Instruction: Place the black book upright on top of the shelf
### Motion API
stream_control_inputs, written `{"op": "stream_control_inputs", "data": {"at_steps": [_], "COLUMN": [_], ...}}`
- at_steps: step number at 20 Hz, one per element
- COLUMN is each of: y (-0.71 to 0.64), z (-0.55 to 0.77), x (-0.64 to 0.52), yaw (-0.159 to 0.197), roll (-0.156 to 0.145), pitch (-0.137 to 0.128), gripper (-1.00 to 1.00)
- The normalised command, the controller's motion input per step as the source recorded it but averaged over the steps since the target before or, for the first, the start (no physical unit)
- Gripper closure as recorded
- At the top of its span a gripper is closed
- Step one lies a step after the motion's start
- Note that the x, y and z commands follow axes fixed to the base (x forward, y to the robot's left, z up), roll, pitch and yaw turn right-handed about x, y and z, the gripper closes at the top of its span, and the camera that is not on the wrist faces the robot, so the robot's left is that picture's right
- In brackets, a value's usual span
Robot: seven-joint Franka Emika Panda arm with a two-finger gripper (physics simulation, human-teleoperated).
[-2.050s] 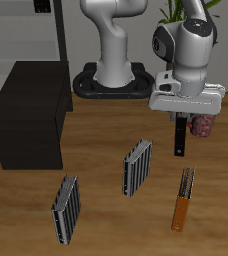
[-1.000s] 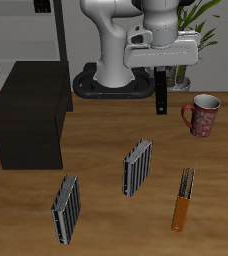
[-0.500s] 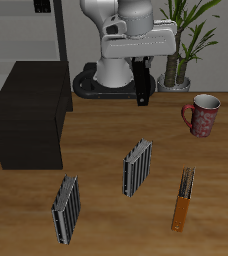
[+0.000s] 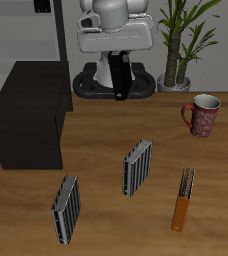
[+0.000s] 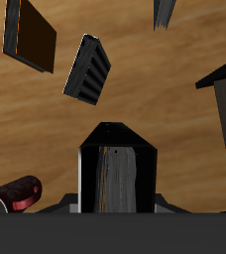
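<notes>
Exterior view shows the shelf (image 4: pixel 28 112) standing on the tabletop (image 4: pixel 96 225), its flat top bare. One striped book (image 4: pixel 65 209) stands near the front edge, another (image 4: pixel 137 167) farther back. Behind them, the fingers (image 4: pixel 121 76) clamp the black book (image 4: pixel 120 80), which hangs upright in the air before the robot's base, well apart from the shelf. An orange-brown book (image 4: pixel 184 200) and a mug (image 4: pixel 201 114) follow, with a potted plant (image 4: pixel 181 40) behind.
</notes>
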Motion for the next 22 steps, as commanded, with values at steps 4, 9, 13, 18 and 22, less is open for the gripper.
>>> {"op": "stream_control_inputs", "data": {"at_steps": [4, 9, 13, 18, 22], "y": [-0.44, -0.39, -0.33, -0.50, -0.49], "z": [0.18, 0.17, 0.20, 0.22, 0.11], "x": [-0.05, -0.09, -0.06, -0.02, 0.08], "yaw": [-0.028, -0.003, 0.022, -0.030, -0.031], "roll": [-0.031, -0.018, 0.023, -0.023, -0.052], "pitch": [-0.020, -0.005, 0.002, 0.006, 0.015], "gripper": [1.00, 1.00, 1.00, 1.00, 1.00]}}
